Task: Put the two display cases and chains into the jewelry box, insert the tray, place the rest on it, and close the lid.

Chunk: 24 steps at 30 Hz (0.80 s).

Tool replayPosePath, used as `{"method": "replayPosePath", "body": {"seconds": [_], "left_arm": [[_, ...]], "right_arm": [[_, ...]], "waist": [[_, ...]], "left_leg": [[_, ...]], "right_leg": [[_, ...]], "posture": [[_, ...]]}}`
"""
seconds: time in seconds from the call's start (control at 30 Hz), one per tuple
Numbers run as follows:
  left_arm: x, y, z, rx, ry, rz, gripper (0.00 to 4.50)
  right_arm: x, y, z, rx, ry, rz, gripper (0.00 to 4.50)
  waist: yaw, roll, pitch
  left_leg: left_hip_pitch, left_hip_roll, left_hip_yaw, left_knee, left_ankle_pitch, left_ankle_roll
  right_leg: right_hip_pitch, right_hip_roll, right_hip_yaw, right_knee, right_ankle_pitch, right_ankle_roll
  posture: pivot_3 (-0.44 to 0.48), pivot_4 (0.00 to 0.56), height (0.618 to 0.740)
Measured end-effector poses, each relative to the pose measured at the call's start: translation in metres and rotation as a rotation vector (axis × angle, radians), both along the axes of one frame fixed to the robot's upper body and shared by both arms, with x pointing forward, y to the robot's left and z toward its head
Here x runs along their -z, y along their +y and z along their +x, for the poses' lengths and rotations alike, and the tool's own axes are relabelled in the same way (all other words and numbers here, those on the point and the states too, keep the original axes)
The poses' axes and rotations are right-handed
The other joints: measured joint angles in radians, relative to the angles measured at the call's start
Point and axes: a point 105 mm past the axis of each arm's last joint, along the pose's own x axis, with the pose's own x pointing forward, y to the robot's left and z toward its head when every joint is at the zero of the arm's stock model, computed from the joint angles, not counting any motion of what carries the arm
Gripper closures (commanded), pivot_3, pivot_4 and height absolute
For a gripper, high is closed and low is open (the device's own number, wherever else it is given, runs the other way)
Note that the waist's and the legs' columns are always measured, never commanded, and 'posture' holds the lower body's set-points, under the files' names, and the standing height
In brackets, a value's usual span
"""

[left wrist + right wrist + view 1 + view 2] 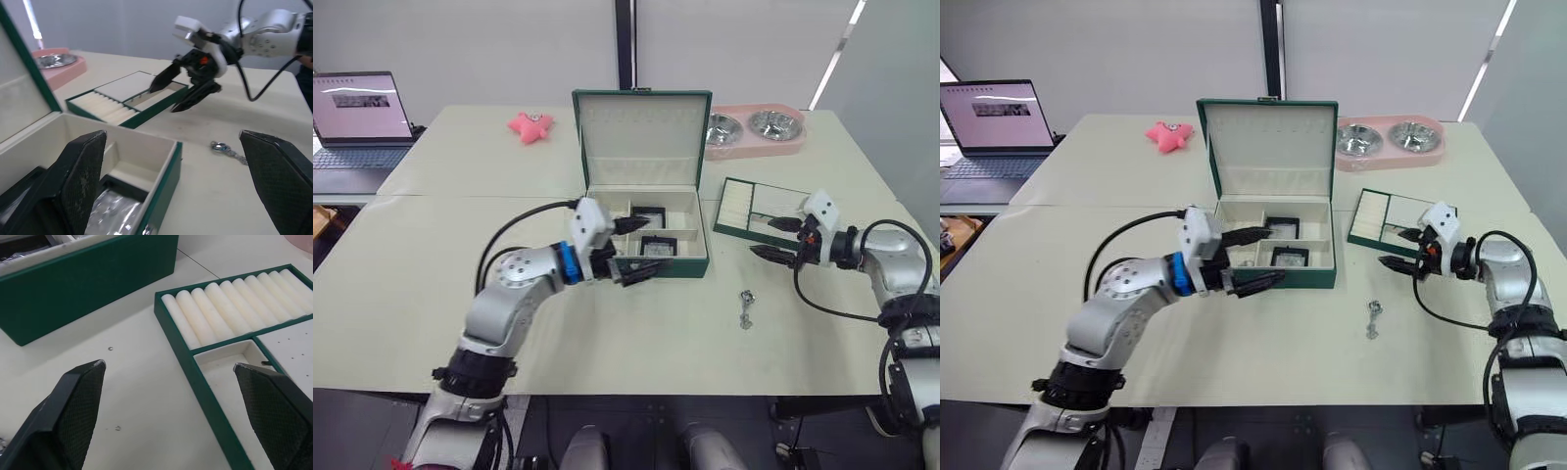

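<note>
The green jewelry box (pixel 646 240) stands open with 2 black display cases (pixel 649 212) inside, their contents hard to make out. The left gripper (pixel 631 250) hovers at its front-left corner, jaws wide and empty. The right gripper (pixel 778 240), also spread and empty, hangs over the tray (pixel 754 211). What looks like a chain (pixel 745 306) lies on the table (pixel 636 333).

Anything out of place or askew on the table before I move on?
One thing: a chain lies loose on the table, in front of the tray and outside the jewelry box. The tray sits at a slant beside the box. Two display cases sit inside it.
</note>
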Motion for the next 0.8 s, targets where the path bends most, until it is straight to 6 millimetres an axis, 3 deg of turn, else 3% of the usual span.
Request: {"method": "replayPosePath", "body": {"seconds": [0.37,0.63,0.73,0.8], "left_arm": [[0.002,-0.024,0.015,-0.041,-0.036,-0.049,0.00],[0.005,-0.027,0.019,-0.070,-0.033,-0.060,0.00],[0.005,-0.027,0.019,-0.071,-0.034,-0.059,0.00],[0.005,-0.027,0.019,-0.071,-0.034,-0.060,0.00]], "right_arm": [[0.019,-0.013,0.013,0.086,0.042,-0.056,0.05],[0.027,-0.015,0.013,0.101,0.060,-0.076,0.05],[0.027,-0.015,0.013,0.106,0.059,-0.082,0.61],[0.026,-0.015,0.014,0.111,0.056,-0.083,1.24]], "waist": [[0.000,0.000,0.000],[0.000,0.000,0.000],[0.000,0.000,0.000],[0.000,0.000,0.000]], "left_leg": [[0.000,0.000,0.001,0.000,0.001,-0.003],[0.000,0.000,0.001,0.000,0.002,-0.003],[0.000,0.000,0.001,0.000,0.002,-0.003],[0.000,0.000,0.001,0.000,0.002,-0.003]], "right_leg": [[0.000,-0.001,0.000,0.000,0.000,0.000],[0.000,-0.001,0.000,0.000,0.000,0.000],[0.000,-0.001,0.000,0.000,0.000,0.000],[0.000,-0.001,0.000,0.000,0.000,0.000]], "posture": [[0.000,0.150,0.740],[0.000,0.150,0.740],[0.000,0.150,0.740],[0.000,0.150,0.740]]}}
